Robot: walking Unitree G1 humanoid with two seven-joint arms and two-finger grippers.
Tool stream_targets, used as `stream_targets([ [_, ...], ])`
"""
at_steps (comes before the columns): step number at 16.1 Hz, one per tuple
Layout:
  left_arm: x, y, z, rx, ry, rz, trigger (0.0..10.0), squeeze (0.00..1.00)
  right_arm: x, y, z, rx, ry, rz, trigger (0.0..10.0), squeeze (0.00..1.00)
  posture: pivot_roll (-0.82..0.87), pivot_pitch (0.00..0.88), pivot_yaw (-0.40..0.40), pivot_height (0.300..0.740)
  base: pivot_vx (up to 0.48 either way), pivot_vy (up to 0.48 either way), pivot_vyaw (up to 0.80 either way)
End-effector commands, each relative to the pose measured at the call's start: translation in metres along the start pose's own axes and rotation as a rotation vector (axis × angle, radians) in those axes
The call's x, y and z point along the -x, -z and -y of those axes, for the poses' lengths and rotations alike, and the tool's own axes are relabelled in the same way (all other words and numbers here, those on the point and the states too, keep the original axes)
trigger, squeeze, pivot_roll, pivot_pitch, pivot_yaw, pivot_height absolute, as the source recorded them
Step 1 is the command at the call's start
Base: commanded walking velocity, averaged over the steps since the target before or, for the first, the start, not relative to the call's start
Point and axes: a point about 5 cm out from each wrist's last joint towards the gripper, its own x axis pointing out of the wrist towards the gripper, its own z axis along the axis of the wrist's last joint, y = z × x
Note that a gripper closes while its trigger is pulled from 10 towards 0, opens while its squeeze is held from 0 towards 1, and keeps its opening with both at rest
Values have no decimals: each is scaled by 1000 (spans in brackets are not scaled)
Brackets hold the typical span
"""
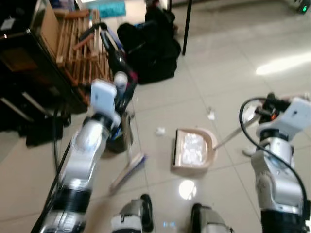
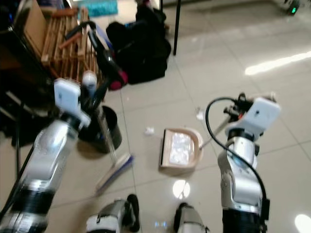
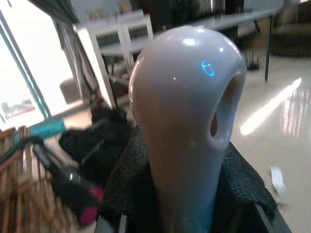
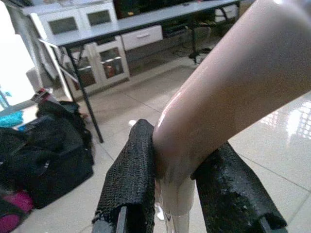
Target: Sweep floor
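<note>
The left gripper [image 3: 170, 213] was clamped around the top of the broom handle [image 3: 187, 121], its black padded fingers [image 3: 129, 194] pressed to both sides of the pale rounded grip, and the broom [image 1: 127, 165] slanted down from it to the tiled floor [image 1: 218, 63], where its brush head rested just beside the robot's left foot [image 1: 138, 216]. The right gripper [image 4: 177, 194] was closed on the beige handle of the dustpan [image 1: 193, 150], the fingers [image 4: 133, 179] squeezing the shaft from either side; the long handle ran back from the pan toward the right arm. The dustpan lay flat on the floor in front of the robot's feet, with crumpled white paper inside its tray. Two scraps of paper [image 1: 160, 130] lay on the tiles, one just left of the pan and another [image 1: 211, 115] beyond it. Further back stood a black bag [image 1: 150, 48] and a wooden slatted rack [image 1: 80, 43], with a black bin [image 2: 104, 128] near the broom
</note>
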Motion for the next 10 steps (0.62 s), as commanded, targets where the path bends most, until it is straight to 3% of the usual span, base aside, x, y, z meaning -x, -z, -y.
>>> stream_targets([
  [1,7,0,0,-23,10,-44,10000,0,-1,-18,-5,-14,-33,36,10000,0,-31,118,75,740,0,0,0],
  [2,20,9,-1,-9,-22,-126,10000,0,0,-31,-9,-32,-51,42,10000,0,-35,122,67,740,0,0,0],
  [6,53,23,-9,-56,-80,-262,10000,0,-5,-72,-23,-108,-117,67,10000,0,-36,120,58,740,0,0,0],
  [10,62,20,-14,-95,-109,-293,10000,0,-20,-102,-40,-137,-205,69,10000,0,-13,113,37,740,0,0,0],
])
